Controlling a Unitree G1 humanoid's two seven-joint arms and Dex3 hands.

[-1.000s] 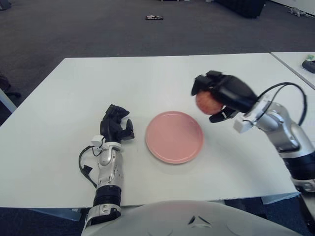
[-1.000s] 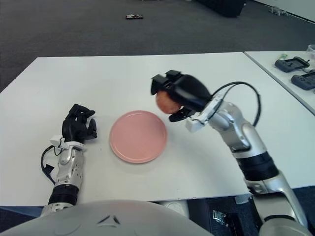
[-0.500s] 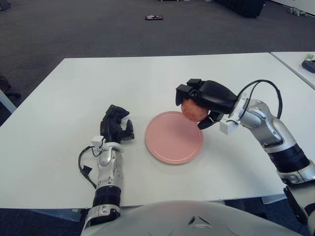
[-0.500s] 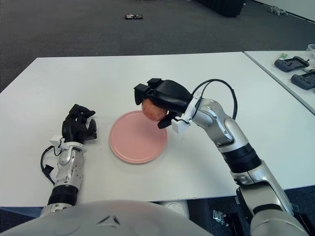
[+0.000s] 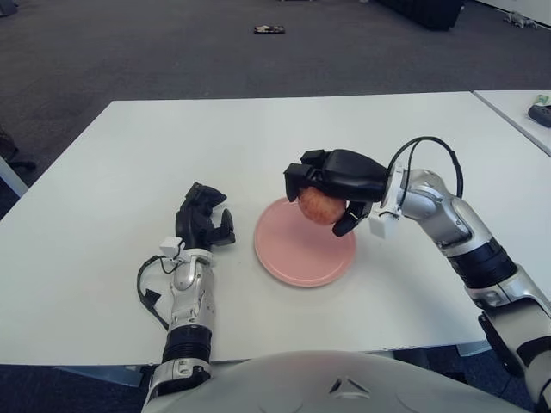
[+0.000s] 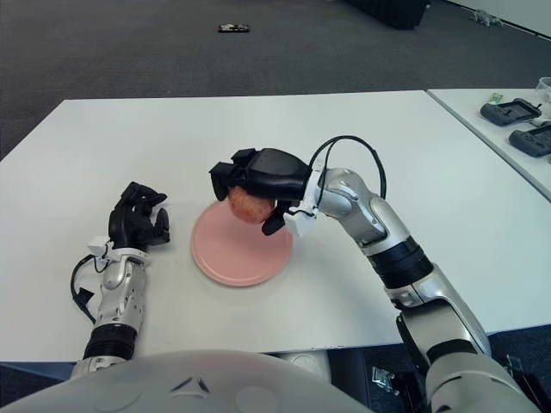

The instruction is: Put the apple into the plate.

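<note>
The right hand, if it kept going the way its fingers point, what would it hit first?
Probably nothing: the right hand, holding the apple over the plate, points leftward; that way looks free.

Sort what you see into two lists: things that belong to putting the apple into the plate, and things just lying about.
Part of the job:
- reddish round apple, gripped in the right hand
- round pink plate under it

Just there:
- left hand, idle left of the plate
- white table
- small dark object on the floor
- dark devices on the neighbouring table

My right hand [image 5: 331,185] reaches toward ten o'clock, fingers clamped; my left hand [image 5: 205,222] sits curled, idle.
</note>
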